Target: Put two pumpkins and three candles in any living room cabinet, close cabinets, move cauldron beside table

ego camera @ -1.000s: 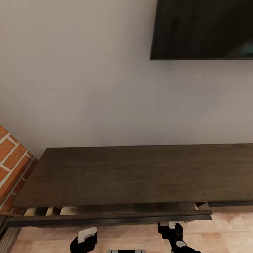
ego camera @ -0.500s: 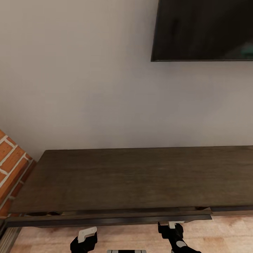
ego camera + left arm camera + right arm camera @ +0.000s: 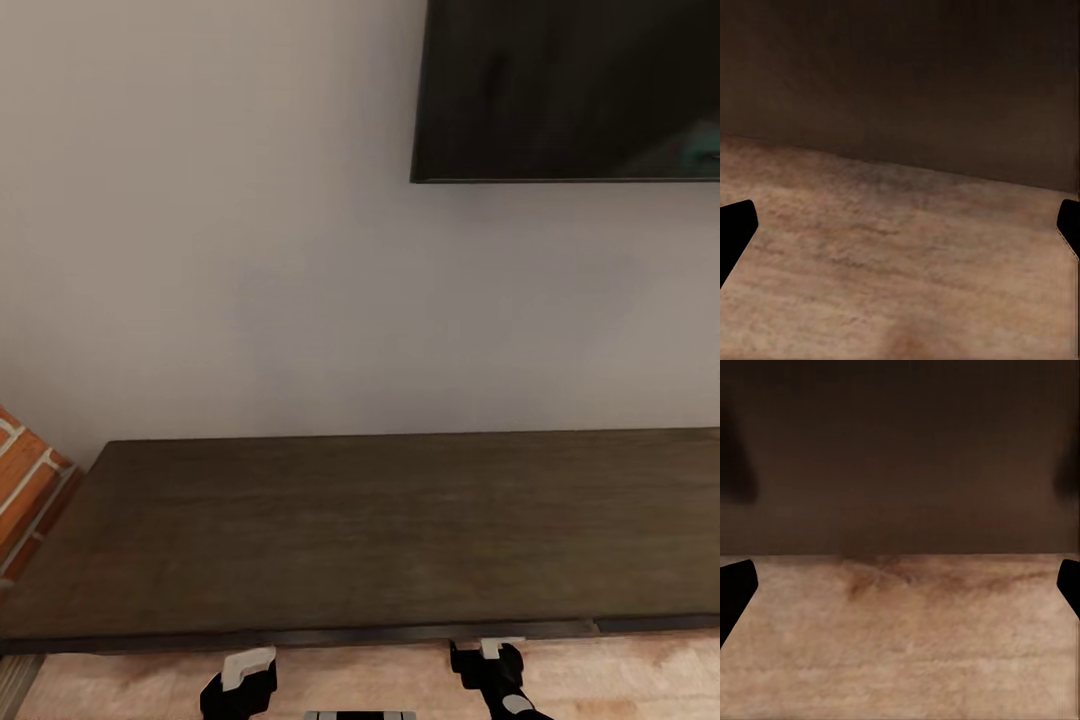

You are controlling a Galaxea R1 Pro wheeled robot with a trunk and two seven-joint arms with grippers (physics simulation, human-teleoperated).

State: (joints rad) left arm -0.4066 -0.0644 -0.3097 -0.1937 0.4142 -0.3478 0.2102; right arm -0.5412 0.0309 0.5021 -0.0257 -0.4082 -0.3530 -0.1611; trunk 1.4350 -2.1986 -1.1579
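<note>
**Cabinet front flush, both grippers held low before it**

Cabinet spans the head view as a long, low dark-brown unit against the pale wall, its flat top bare and its front edge running as one line with no pale drawer interior on show. At far left a sliver of red brick meets the cabinet's end. Below the front edge lies light wood floor.

Left gripper sits low near the picture's bottom, just in front of the cabinet. From its wrist camera the two dark fingertips stand at opposite edges, spread wide with nothing between them, over floor and the dark cabinet face.

Right gripper sits close under the front edge. Its fingertips are likewise spread wide and empty, facing the cabinet face.

Top right, a black screen hangs on the wall.
</note>
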